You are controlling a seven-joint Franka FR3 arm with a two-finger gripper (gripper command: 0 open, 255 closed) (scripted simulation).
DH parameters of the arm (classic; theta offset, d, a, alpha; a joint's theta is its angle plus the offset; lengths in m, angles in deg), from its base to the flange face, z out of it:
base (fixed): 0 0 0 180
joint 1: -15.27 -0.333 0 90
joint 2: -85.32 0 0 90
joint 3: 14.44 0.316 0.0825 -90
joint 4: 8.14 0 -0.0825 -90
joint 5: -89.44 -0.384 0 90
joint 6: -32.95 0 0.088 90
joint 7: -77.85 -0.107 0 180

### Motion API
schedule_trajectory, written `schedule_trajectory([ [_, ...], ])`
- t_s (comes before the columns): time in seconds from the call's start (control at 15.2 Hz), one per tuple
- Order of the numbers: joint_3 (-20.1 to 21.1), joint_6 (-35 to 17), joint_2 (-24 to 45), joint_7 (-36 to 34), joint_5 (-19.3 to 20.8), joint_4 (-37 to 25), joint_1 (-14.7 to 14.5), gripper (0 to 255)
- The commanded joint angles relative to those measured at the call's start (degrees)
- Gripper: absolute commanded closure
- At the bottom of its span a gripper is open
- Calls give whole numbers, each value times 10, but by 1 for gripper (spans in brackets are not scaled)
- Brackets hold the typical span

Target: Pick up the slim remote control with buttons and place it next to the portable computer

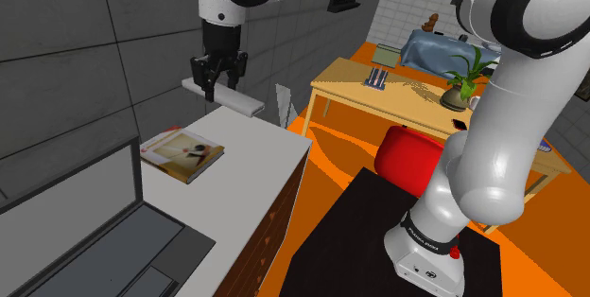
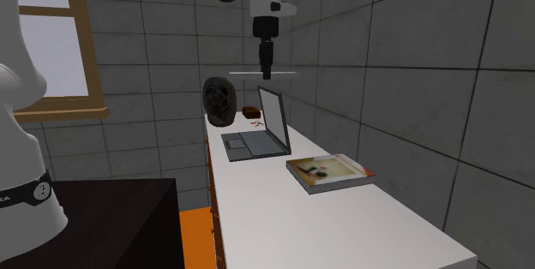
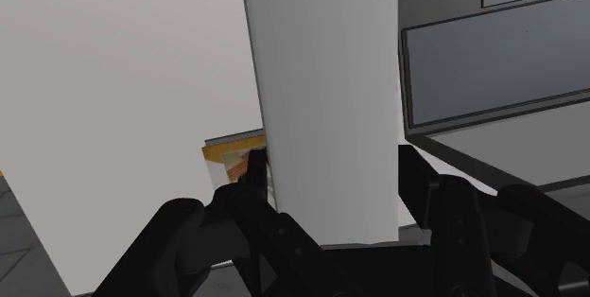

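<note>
- Carrying the remote control (image 1: 225,98) toward its goal is judged to be the step in hand. The pick-up is complete and the placement is not yet done.
- Finger state: the black fingers (image 1: 204,76) are closed across the width of the remote control. In the wrist view the fingers (image 3: 430,200) press one against each long edge, with no gap to be seen.
- Location of the task item: the remote control (image 3: 326,96) sits between the fingers, level and lifted clear of the tabletop (image 1: 260,148). Its ends project past the fingers on both sides. It is drawn as a plain pale slab, and no buttons can be made out.
- Below the fingers: bare white tabletop and a book (image 1: 182,151) lying flat. In the wrist view the book (image 3: 230,147) shows partly behind the held item.
- Goal reference: the laptop (image 1: 85,238) stands on the other side of the fingers from the book and close to them, with its lid open. The wrist view shows the laptop (image 3: 492,68) ahead of the fingers and to one side.
- Next move, as a judgement: translate the fingers the short way at the present height toward the laptop. Then lower them to bare tabletop just beside the laptop base.
- Requirements for that move:
  - Keep clearance above the book.
  - Stay off the open lid.
  - Bring the remote control flat onto the tabletop before the fingers are opened.
</note>
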Motion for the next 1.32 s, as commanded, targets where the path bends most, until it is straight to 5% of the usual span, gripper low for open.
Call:
schedule_trajectory([
  [0.0, 8, -9, -8, -20, 0, 17, -11, 255],
  [1.25, 7, -146, 28, -23, 7, 119, -12, 255],
])
